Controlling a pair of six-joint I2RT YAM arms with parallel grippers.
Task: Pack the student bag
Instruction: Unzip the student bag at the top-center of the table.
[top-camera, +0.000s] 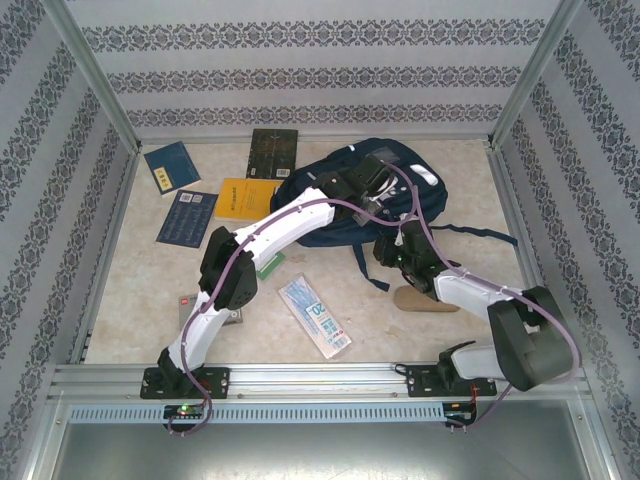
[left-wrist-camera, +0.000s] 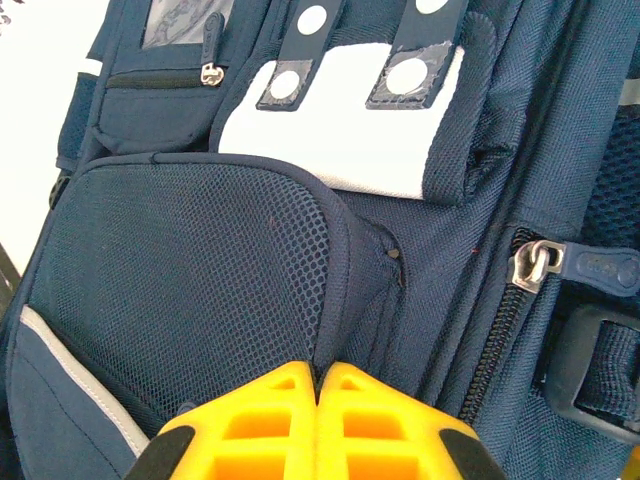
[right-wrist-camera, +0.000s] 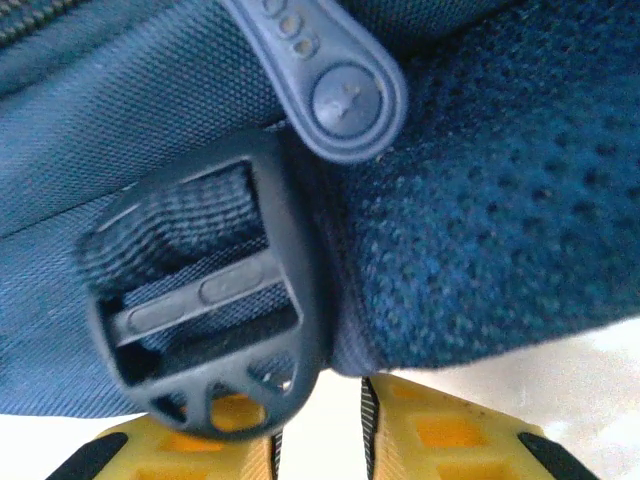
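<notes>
**Top view.** The bag (top-camera: 435, 215) lies flat on the counter (top-camera: 330, 265), beyond centre and toward the right. Its long axis runs roughly left to right, and its straps trail to the right and toward the near side. The left arm reaches diagonally across, placing the left end effector (top-camera: 383, 182) on the bag's upper face. The right end effector (top-camera: 398, 235) is at the bag's near edge. Books (top-camera: 247, 198) lie left of the bag, and a packet (top-camera: 313, 315) lies nearer the front, well apart from it. Finger positions cannot be read here.

**Left wrist view.** The left end effector (left-wrist-camera: 318, 372) has its fingers pressed together, tips at the seam of the mesh pocket (left-wrist-camera: 180, 270). Whether fabric is pinched between them cannot be told. To the right a zip runs along the bag's side, with its pull (left-wrist-camera: 545, 265) just above a buckle (left-wrist-camera: 600, 365).

**Right wrist view.** The right end effector (right-wrist-camera: 318, 440) has its fingers slightly apart. Bare counter shows through the gap, and nothing sits between them. The buckle (right-wrist-camera: 210, 320) lies directly ahead and overlaps one finger. The pull (right-wrist-camera: 340, 90) lies beyond it, long axis slanting.

**Judgement.** Opening the zip probably falls to the right end effector, which is the nearer one. It must pass the buckle to reach the pull and risks closing on the buckle instead. The right wrist view gives the finger-to-pull offset, the left wrist view gives the zip line, and the top view gives the bag's lie.
</notes>
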